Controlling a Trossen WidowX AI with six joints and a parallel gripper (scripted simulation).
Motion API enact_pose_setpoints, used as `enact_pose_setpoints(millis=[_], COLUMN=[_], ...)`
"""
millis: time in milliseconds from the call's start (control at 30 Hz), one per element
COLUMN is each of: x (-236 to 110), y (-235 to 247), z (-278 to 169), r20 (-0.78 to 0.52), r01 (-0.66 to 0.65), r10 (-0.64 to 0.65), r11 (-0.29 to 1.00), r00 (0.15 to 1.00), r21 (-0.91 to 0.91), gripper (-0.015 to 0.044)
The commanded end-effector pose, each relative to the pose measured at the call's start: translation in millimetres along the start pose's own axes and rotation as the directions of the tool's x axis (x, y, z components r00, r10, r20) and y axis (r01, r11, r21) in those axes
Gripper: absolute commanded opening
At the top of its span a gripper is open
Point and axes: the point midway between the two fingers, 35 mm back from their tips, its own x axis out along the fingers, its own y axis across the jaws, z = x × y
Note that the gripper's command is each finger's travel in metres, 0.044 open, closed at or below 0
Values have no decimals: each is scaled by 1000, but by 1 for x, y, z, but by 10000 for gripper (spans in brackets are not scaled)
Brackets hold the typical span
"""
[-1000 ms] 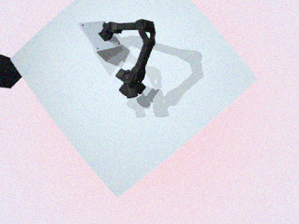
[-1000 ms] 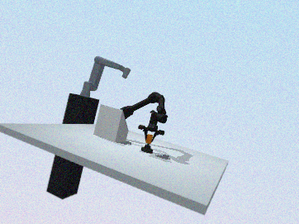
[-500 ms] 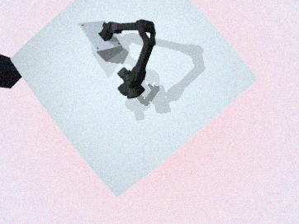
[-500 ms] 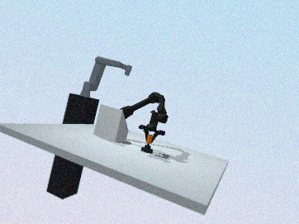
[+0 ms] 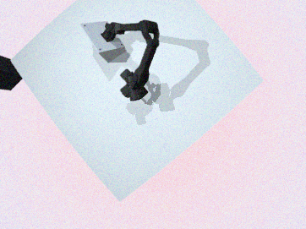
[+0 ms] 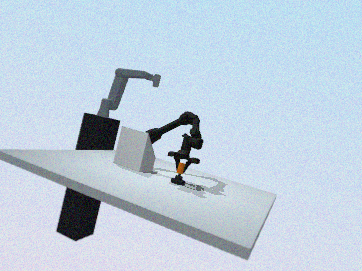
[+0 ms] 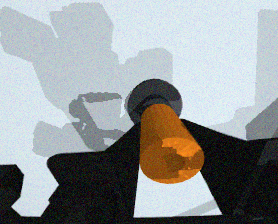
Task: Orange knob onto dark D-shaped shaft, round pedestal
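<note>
Your gripper (image 7: 167, 200) is clamped on the orange knob (image 7: 169, 145), a smooth matte cylinder with patchy shading on its near end. Its far end sits over the dark round pedestal (image 7: 154, 97) on the pale table (image 7: 215, 60).

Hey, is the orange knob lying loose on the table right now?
No. In the wrist view the orange knob is clamped in the gripper, held above the round pedestal.
</note>
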Motion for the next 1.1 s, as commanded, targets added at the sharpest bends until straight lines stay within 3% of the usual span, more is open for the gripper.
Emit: enact_pose_setpoints(millis=[0,300,1067], x=[-4,-5,1], y=[-2,-1,-1], z=[0,-2,-1], r20=[1,1,0], r01=[-3,-3,-3], r10=[3,3,3], r11=[1000,979,978], r00=[1000,1000,1000], r21=[0,205,208], gripper=[0,0,0])
